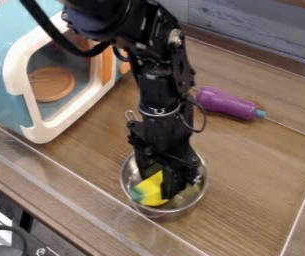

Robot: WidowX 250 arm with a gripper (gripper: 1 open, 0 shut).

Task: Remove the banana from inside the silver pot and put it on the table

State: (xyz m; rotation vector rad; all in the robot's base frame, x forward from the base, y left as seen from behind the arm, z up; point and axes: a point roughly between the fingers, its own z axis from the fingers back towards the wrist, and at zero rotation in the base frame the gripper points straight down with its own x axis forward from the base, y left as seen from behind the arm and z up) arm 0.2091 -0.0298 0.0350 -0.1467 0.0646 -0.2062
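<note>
End effector (160,183) pointing down in silver pot (188,201), shut tight w/ banana (151,188) gripped.

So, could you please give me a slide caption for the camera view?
Pincer shut on the banana inside the silver pot, table around it.

Bare table (268,170) right of pot (131,182); microwave (28,75) crowds left.

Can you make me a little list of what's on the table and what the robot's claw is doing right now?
claw: pointing straight down into the pot, shut on the banana
banana: yellow, inside the pot, not lifted out yet
silver pot: near the table's front edge
table: brown wood
eggplant toy: purple, lying behind the pot
toy microwave: teal, on the left
</note>
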